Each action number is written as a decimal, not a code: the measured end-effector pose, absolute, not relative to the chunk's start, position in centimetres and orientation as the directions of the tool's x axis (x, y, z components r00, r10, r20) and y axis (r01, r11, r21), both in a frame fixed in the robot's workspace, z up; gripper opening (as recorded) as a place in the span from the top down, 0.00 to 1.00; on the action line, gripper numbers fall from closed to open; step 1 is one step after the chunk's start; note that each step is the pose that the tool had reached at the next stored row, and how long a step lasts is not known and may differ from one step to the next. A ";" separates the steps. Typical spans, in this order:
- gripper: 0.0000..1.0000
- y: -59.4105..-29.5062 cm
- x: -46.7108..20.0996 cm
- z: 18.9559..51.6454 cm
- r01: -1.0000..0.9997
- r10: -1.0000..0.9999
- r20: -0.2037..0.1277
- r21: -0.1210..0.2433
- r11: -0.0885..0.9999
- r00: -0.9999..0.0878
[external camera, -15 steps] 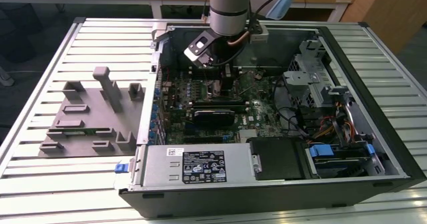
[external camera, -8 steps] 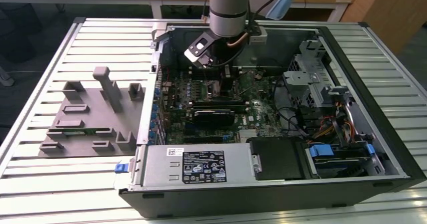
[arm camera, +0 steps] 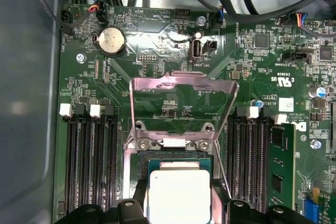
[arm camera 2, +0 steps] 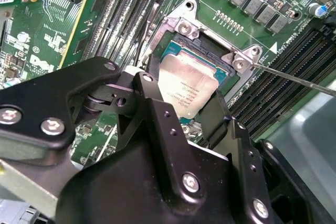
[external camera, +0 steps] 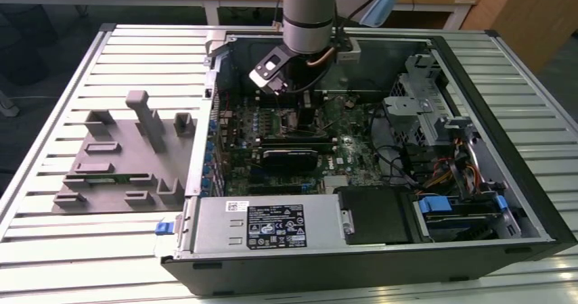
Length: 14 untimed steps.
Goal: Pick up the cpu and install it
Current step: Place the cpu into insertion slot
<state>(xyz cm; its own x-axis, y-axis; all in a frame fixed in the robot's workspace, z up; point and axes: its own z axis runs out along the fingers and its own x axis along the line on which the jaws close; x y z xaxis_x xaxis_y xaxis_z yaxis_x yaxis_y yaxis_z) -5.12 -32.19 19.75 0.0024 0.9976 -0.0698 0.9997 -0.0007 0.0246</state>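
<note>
**Over the socket: cpu held in the fingers, load plate raised**

Well off to the exterior view's left of the socket, outside the open computer case (external camera: 361, 277), you have the grey fixture plate (external camera: 118, 162) with its upright blocks. Nothing on it concerns you now. Moving right, the arm (external camera: 307, 19) reaches straight down into the case, onto the motherboard (external camera: 239, 155).

In both wrist views the gripper (arm camera 2: 181, 92) (arm camera: 180, 205) sits directly over the CPU socket (arm camera 2: 181, 24). Its two black fingers (arm camera 2: 152, 95) are closed against opposite edges of the cpu (arm camera 2: 191, 87) (arm camera: 180, 192). The chip lies flat between them, silver top up, square to the socket frame. It is near enough square that it has no long axis to mind. What counts is that its edges run parallel with the socket's.

I cannot tell whether it already rests in the socket or hangs just above it. I judge it very close either way.

Beyond the socket, the load plate (arm camera: 181, 82) stands tilted up and clear of the chip. Empty memory slots (arm camera: 89, 166) flank the socket on one side, and a fitted memory module (arm camera: 281, 166) stands on the other. The thin retention lever (arm camera 2: 294, 80) is swung out beside the socket. To the exterior view's right of the socket stands the drive cage (external camera: 415, 107).
</note>
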 end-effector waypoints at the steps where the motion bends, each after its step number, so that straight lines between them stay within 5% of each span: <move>1: 0.45 -32.2 -5.1 19.7 1.000 0.998 -0.070 0.025 -0.003 0.005; 14: 0.45 -32.2 -5.2 19.3 0.999 0.997 -0.068 0.025 -0.022 0.023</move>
